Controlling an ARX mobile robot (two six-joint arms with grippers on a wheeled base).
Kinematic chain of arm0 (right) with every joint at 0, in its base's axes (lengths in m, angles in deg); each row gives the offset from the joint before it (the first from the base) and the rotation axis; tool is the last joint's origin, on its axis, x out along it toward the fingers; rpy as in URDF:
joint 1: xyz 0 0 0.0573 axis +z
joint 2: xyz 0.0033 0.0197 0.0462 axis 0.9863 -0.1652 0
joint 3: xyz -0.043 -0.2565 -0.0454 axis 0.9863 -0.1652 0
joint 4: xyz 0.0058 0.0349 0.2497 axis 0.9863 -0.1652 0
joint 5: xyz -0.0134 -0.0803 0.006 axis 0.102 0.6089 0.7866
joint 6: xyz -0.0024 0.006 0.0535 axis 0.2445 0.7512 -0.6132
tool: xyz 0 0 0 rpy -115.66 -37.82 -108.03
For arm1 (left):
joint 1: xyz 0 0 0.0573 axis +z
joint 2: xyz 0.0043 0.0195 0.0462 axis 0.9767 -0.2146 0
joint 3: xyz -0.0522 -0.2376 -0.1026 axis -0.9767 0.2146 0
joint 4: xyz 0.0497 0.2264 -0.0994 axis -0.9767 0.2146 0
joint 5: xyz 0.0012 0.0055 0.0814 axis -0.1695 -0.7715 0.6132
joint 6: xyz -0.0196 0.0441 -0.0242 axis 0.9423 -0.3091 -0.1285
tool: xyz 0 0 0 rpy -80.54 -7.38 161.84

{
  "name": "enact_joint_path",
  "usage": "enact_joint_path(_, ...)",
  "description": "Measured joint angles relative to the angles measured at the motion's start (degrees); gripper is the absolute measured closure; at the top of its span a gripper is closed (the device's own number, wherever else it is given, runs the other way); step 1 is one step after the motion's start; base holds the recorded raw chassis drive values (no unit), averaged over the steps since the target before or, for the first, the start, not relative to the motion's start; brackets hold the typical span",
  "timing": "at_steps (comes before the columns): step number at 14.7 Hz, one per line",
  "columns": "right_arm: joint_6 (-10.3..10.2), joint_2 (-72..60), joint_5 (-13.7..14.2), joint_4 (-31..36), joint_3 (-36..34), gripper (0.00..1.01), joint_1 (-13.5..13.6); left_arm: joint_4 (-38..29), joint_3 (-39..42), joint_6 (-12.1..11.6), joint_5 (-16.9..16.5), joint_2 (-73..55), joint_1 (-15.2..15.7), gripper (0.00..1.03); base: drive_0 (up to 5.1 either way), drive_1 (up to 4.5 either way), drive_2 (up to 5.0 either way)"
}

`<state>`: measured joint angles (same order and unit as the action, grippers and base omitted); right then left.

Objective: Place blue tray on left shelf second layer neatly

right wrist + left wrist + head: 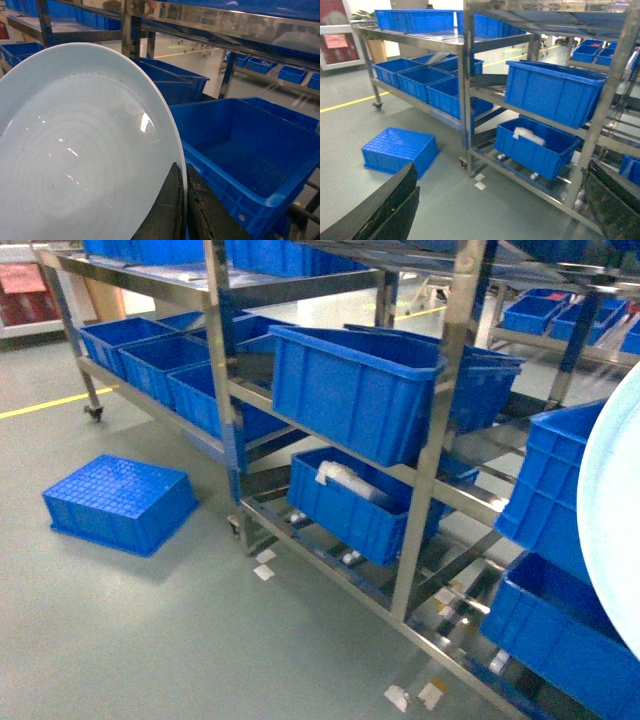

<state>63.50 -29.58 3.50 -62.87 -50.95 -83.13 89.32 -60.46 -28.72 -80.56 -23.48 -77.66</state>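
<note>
Right gripper (182, 210) clamped at five o'clock on blue tray (75, 150) rim; judged light, stiff, glossy-slick. Left gripper (500, 210) hung wide, empty.

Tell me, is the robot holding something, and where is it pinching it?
The right gripper pinches the blue tray by its rim. The left gripper holds nothing.

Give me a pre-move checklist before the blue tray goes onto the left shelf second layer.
1. Right tool pinches blue tray by its rim: ok.
2. Tray held level: not ok, tilted on edge.
3. Left tool open and holding nothing: ok.
4. Left shelf second layer has free space: not ok, blue crates fill it in the head view.
5. Overturned crate on the floor off the route: cannot tell.
</note>
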Motion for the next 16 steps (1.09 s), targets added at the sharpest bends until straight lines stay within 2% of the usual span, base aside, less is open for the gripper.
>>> enact_joint_path(4, 0.0, 0.0, 0.0, 0.2, 0.0, 0.99, 0.0, 0.3, 0.0, 0.0, -0.1, 0.0, 0.0, 0.05, 2.9, -1.47, -5.7)
enact_joint_path(15, 0.0, 0.0, 0.0, 0.1, 0.1, 0.99, 0.0, 0.2, 0.0, 0.0, 0.0, 0.0, 0.0, 0.05, -6.2, 2.4, -1.2)
enact_joint_path(16, 0.0, 0.0, 0.0, -0.1, 0.1, 0.99, 0.0, -0.1, 0.0, 0.0, 0.0, 0.0, 0.0, 0.05, -1.6, -1.6, -1.6)
